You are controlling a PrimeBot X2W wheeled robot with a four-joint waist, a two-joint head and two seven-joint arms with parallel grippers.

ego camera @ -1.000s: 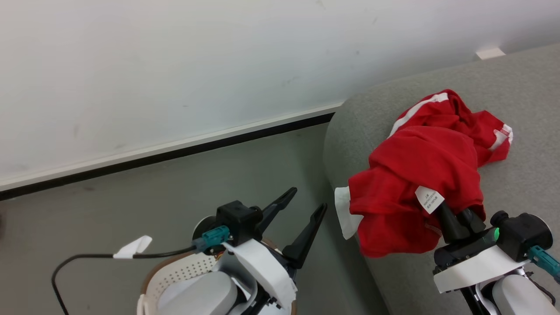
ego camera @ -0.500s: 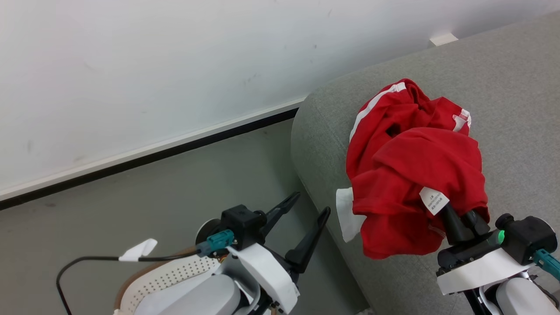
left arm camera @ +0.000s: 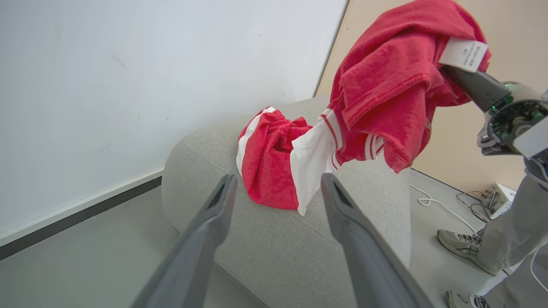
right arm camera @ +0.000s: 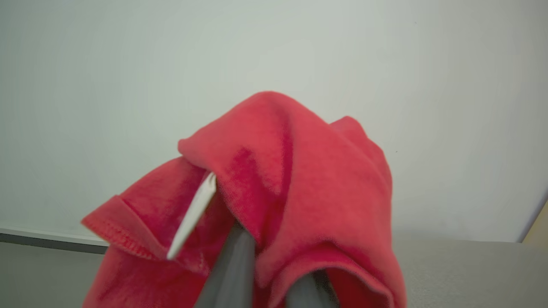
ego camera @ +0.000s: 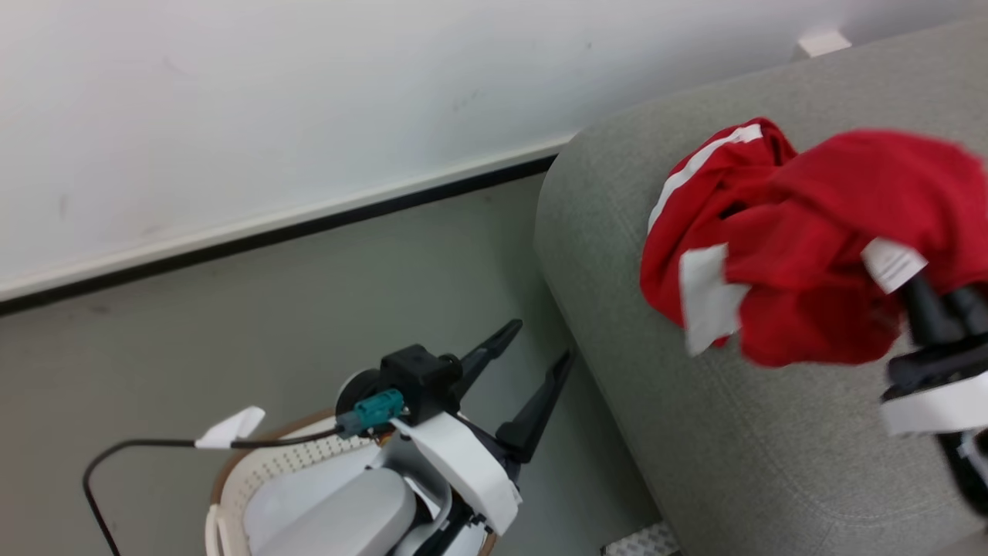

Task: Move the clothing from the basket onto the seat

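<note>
Red clothing (ego camera: 834, 255) in right pincer (ego camera: 938, 297) above the grey seat (ego camera: 718, 432)

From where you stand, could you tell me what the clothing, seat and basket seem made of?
The clothing: soft matte fleecy knit, probably; fuzzy nap, stitched hem. The seat: grey woven upholstery, weave visible. The basket: likely moulded plastic, smooth, rows of holes.

You have a white wall (ego camera: 309, 93) with a dark baseboard (ego camera: 270, 234) over grey floor (ego camera: 231, 332). By the tan panel (left arm camera: 454, 145), a person's leg (left arm camera: 509, 233) and shoe (left arm camera: 460, 248) stand near a white cable (left arm camera: 445, 208) and small box (left arm camera: 496, 194).
</note>
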